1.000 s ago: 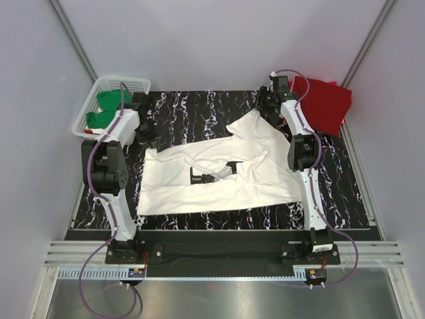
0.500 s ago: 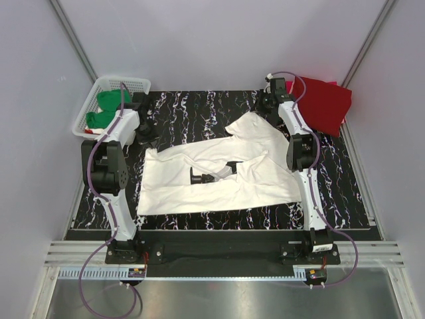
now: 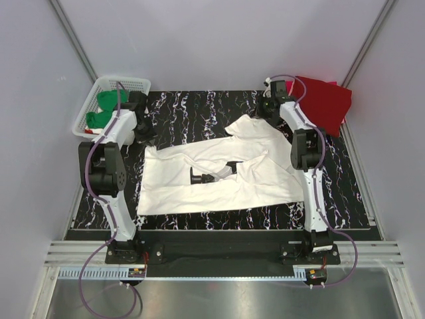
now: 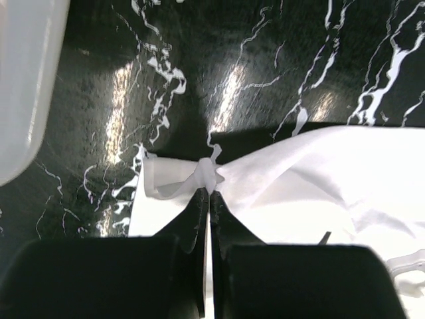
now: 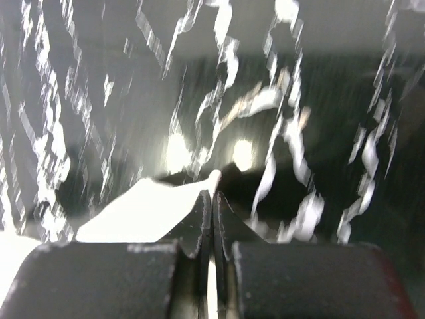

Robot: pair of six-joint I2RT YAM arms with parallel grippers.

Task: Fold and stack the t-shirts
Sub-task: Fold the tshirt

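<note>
A white t-shirt (image 3: pixel 219 176) with a small black object on it lies spread and creased across the black marbled table (image 3: pixel 192 106). My left gripper (image 3: pixel 147 139) is shut on the shirt's back left corner; in the left wrist view (image 4: pixel 207 191) a pinch of white cloth (image 4: pixel 207 174) bunches at the tips. My right gripper (image 3: pixel 263 112) is shut on the shirt's back right corner; in the blurred right wrist view (image 5: pixel 214 194) a white cloth edge (image 5: pixel 146 212) runs into the closed jaws. A red t-shirt (image 3: pixel 327 101) lies at the back right.
A white lattice basket (image 3: pixel 136 82) stands at the back left with green cloth (image 3: pixel 106 109) in it; its wall shows in the left wrist view (image 4: pixel 26 80). Grey walls close in on both sides and at the back.
The right gripper has closed on its corner, while the left has barely moved, still holding its own. The shirt's back right corner has been drawn a little tighter. The rest of the shirt lies as before.
</note>
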